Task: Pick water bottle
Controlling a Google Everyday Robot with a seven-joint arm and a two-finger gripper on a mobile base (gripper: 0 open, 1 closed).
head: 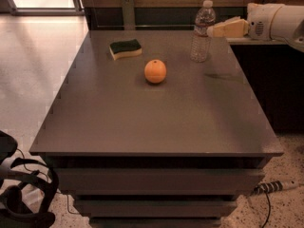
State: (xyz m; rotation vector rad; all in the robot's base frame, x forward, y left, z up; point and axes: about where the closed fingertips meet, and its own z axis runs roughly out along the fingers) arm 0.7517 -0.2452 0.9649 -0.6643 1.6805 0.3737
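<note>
The water bottle (202,32) is a small clear ribbed plastic bottle with a white cap. It stands upright at the far right of the dark grey table (156,122). My gripper (212,31) comes in from the right at the height of the bottle's upper half. Its cream fingertips are right beside the bottle, at its right edge. The white arm body is behind it at the right edge of the view.
An orange (155,71) sits near the table's middle, left of and nearer than the bottle. A green and yellow sponge (125,48) lies at the far left. A dark counter (270,80) stands right of the table. A power strip (270,187) lies on the floor.
</note>
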